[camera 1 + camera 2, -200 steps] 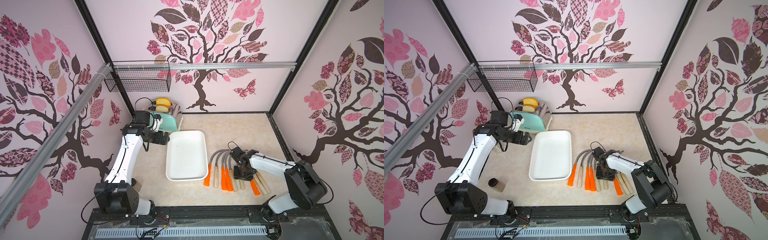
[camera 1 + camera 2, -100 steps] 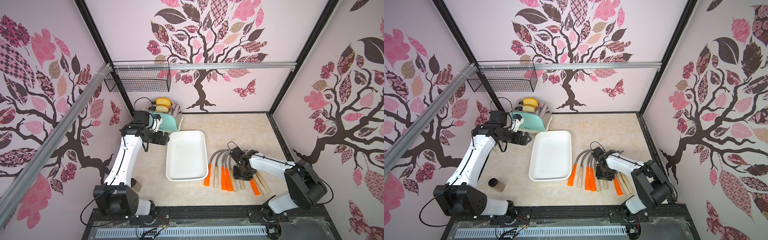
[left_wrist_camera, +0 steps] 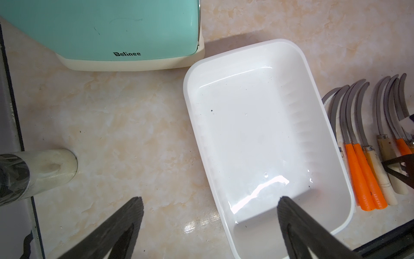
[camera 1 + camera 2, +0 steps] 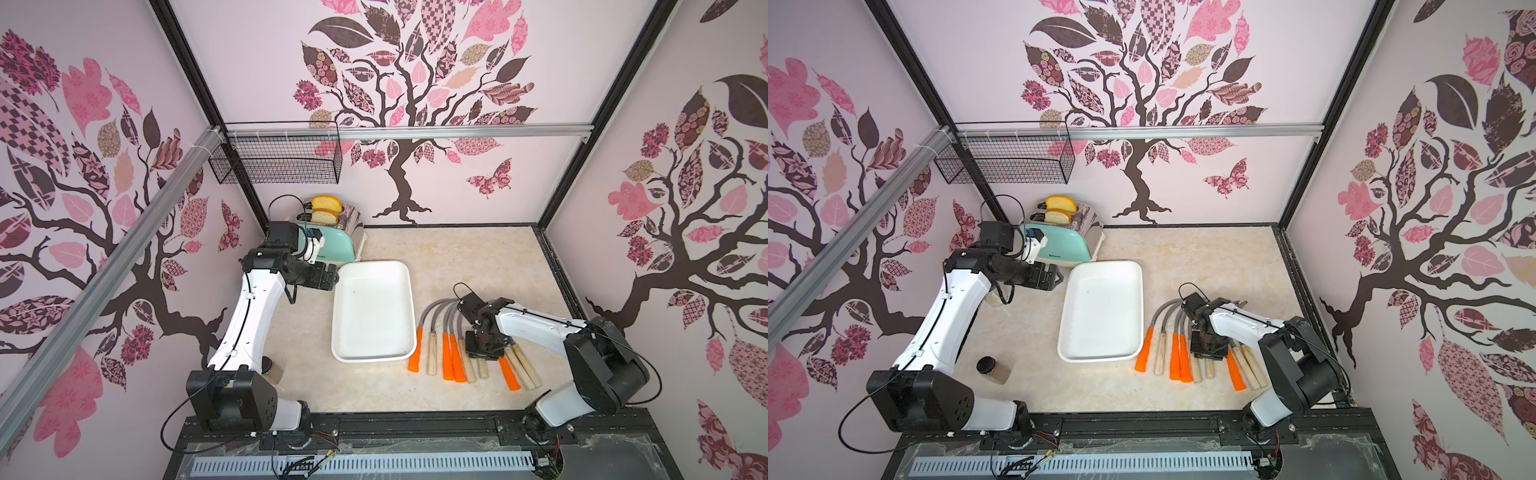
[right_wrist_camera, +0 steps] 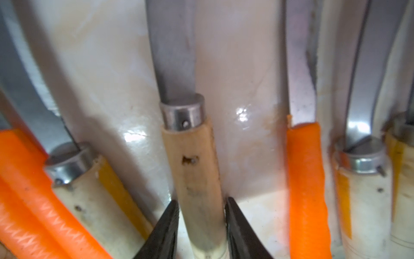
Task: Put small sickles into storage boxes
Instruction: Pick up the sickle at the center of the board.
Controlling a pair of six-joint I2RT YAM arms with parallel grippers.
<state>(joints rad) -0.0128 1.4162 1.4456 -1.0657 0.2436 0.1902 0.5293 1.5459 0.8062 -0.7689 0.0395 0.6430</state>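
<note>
White tray (image 4: 374, 311) is empty. All nine sickles (image 4: 446, 357) lie on the bench (image 4: 457, 257) beside it. Right gripper (image 5: 201, 219) pinches one wooden-handled sickle (image 5: 192, 168), not lifted yet. Left gripper (image 3: 208, 201) hangs wide open.

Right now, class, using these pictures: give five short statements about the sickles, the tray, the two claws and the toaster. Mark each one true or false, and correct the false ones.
1. The white tray holds no sickles. True.
2. The right claw has its fingers on either side of an orange handle. False: they flank the handle of a wooden-handled sickle lying on the table.
3. The left claw is open and holds nothing. True.
4. The toaster has empty slots. False: bread slices stand in them.
5. Four of the sickles have orange handles. True.
</note>
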